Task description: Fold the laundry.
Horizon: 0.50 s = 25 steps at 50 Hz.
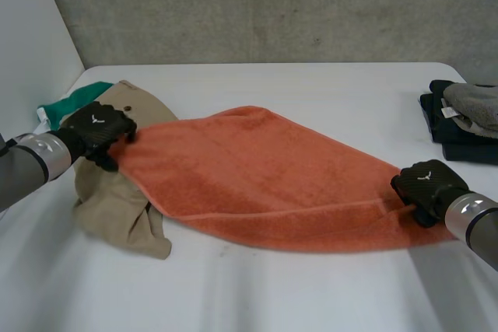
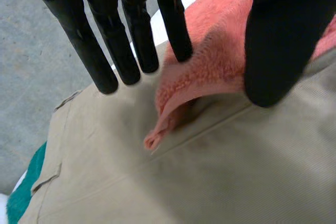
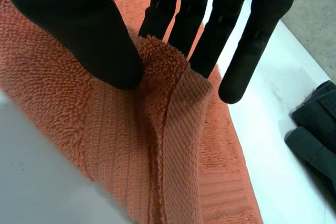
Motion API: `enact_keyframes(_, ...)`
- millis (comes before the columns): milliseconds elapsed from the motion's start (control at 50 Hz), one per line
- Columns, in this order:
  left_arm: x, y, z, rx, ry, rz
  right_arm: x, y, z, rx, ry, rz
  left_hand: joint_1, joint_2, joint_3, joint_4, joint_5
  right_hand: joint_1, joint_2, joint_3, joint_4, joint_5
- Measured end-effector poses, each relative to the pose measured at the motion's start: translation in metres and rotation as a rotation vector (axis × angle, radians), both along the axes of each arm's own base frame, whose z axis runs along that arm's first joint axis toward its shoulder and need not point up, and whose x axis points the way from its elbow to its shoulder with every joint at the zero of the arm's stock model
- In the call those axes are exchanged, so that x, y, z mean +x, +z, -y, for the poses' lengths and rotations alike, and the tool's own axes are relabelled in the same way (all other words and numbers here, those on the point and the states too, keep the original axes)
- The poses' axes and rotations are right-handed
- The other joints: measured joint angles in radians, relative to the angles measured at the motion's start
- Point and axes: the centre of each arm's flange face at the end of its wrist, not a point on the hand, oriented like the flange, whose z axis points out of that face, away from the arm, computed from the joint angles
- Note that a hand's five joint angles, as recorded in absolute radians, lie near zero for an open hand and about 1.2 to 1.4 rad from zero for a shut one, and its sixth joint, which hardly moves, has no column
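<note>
The step in hand looks like stretching the orange terry towel (image 1: 257, 176) flat by its two ends before the first fold. To do it well, both hands should probably lift together and draw apart evenly, so the cloth pulls taut without slipping from either pinch. The left end also needs to come clear of the crumpled beige garment (image 1: 117, 207) beneath it, or that may be dragged along.

The towel lies slantwise across the white surface (image 1: 311, 83), with one end over the beige garment, which itself rests on a green cloth (image 1: 74, 103). A stack of dark folded clothes (image 1: 459, 126) sits well apart, at the robot's right. The left hand (image 1: 97, 131) pinches the towel's corner between near-straight fingers (image 2: 176, 24) and thumb. The right hand (image 1: 424, 183) nips a raised ridge of the towel at the opposite end, between thumb and fingers (image 3: 210, 35).
</note>
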Motion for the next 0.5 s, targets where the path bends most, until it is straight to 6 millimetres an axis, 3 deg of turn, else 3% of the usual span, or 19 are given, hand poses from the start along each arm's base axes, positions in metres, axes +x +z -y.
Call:
enact_keyframes(20, 0.001, -0.001, 0.002, -0.007, 0.006, 0.003, 0.000, -0.001, 0.000, 0.000, -0.001, -0.002, 0.053, 0.054, 0.051, 0.051, 0.049, 0.000, 0.000, 0.000, 0.000, 0.000)
enact_keyframes(40, 0.002, -0.001, 0.004, -0.016, 0.015, 0.007, 0.001, -0.001, 0.000, -0.001, -0.002, -0.004, 0.320, 0.311, 0.323, 0.313, 0.306, 0.000, 0.000, 0.000, 0.000, 0.000)
enact_keyframes(60, 0.003, 0.000, 0.006, -0.026, 0.025, 0.011, 0.001, -0.001, 0.001, -0.004, -0.004, -0.006, 0.370, 0.377, 0.389, 0.386, 0.374, 0.000, 0.000, 0.000, 0.000, 0.000)
enact_keyframes(160, 0.003, 0.016, 0.010, -0.088, 0.069, 0.014, -0.001, 0.008, 0.007, -0.044, -0.025, -0.014, 0.370, 0.420, 0.431, 0.436, 0.394, 0.000, 0.000, 0.000, 0.000, 0.000)
enact_keyframes(240, -0.009, 0.053, 0.001, -0.160, 0.089, -0.037, -0.007, 0.030, 0.018, -0.111, -0.062, -0.020, 0.370, 0.420, 0.431, 0.436, 0.394, 0.000, 0.000, 0.000, 0.000, 0.000)
enact_keyframes(280, -0.020, 0.079, -0.010, -0.198, 0.084, -0.094, -0.013, 0.050, 0.024, -0.157, -0.086, -0.021, 0.370, 0.420, 0.431, 0.436, 0.393, 0.000, 0.000, 0.001, 0.001, 0.000)
enact_keyframes(320, -0.026, 0.089, -0.017, -0.211, 0.077, -0.124, -0.015, 0.057, 0.026, -0.176, -0.095, -0.021, 0.370, 0.420, 0.431, 0.436, 0.393, 0.000, 0.000, 0.001, 0.000, 0.000)
enact_keyframes(340, -0.037, 0.107, -0.029, -0.227, 0.058, -0.182, -0.021, 0.076, 0.030, -0.219, -0.118, -0.019, 0.370, 0.420, 0.431, 0.436, 0.393, 0.000, 0.000, 0.001, 0.001, 0.000)
enact_keyframes(380, -0.051, 0.122, -0.044, -0.231, 0.029, -0.246, -0.028, 0.092, 0.033, -0.259, -0.141, -0.016, 0.370, 0.420, 0.431, 0.436, 0.393, 0.000, 0.000, 0.001, 0.001, 0.000)
enact_keyframes(500, -0.105, 0.149, -0.099, -0.171, -0.098, -0.428, -0.049, 0.131, 0.044, -0.364, -0.216, 0.007, 0.370, 0.422, 0.431, 0.437, 0.393, 0.000, 0.000, 0.001, 0.001, 0.000)
